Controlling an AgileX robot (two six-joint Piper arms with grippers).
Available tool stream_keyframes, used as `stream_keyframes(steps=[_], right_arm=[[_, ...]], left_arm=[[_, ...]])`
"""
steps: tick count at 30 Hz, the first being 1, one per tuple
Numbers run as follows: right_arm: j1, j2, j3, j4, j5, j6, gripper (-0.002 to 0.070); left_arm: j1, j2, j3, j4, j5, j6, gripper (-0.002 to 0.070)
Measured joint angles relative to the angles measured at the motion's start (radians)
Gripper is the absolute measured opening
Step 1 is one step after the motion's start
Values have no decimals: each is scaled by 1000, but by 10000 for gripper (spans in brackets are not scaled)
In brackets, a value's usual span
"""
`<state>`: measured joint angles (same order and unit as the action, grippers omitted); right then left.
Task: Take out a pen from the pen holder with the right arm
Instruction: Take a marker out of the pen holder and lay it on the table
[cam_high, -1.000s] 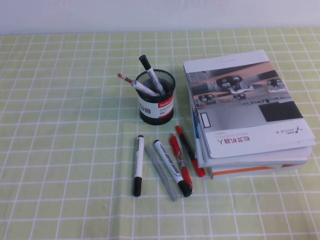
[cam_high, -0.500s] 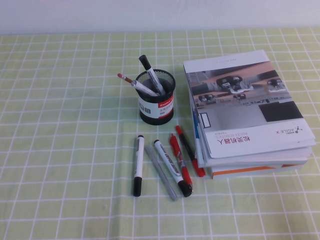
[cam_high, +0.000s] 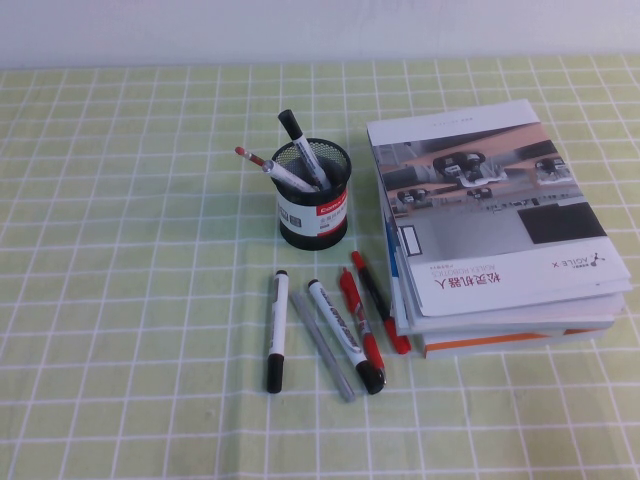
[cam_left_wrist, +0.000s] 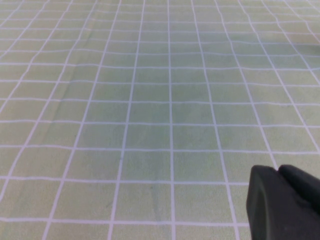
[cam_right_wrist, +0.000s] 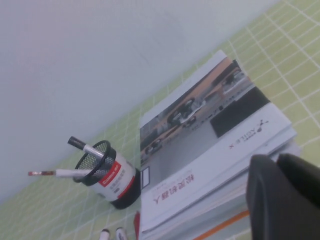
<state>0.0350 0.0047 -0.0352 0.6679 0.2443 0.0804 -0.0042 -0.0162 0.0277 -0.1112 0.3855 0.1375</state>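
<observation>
**Desk:** Where is the pen holder?

**Operator:** I see the black mesh pen holder standing upright on the green checked tablecloth, just left of a stack of books. Two pens are in it. A black-capped marker leans up out of the rim, and a red-tipped pen slants out toward my left.

**Desk:** Anything else on the cloth?

**Operator:** Five pens lie loose in front of the holder: a white marker with black ends, a grey pen, a thicker black-capped white marker, a red pen and a red-and-black pen lying right against the books.

**Desk:** And the claws?

**Operator:** Neither arm shows in the high view. On its own wrist camera, my right gripper hangs over the near edge of the book stack, well apart from the holder, fingers pressed together on nothing. My left gripper sits above bare cloth, its two fingers lying against each other with no gap, also empty.
</observation>
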Motion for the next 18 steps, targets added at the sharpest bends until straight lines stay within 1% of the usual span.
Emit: stream_keyframes(steps=[5,9,15,18], right_arm=[[0,152,-169,-88,151,-2,-13],[0,316,-308,-145,267,-71,-13],[0,577,-476,-157,330,-201,-13],[0,694,-529,-131,335,-282,-12]], left_arm=[[0,0,0,0,0,0,-5],[0,0,0,0,0,0,-5],[0,0,0,0,0,0,-5],[0,0,0,0,0,0,-5]])
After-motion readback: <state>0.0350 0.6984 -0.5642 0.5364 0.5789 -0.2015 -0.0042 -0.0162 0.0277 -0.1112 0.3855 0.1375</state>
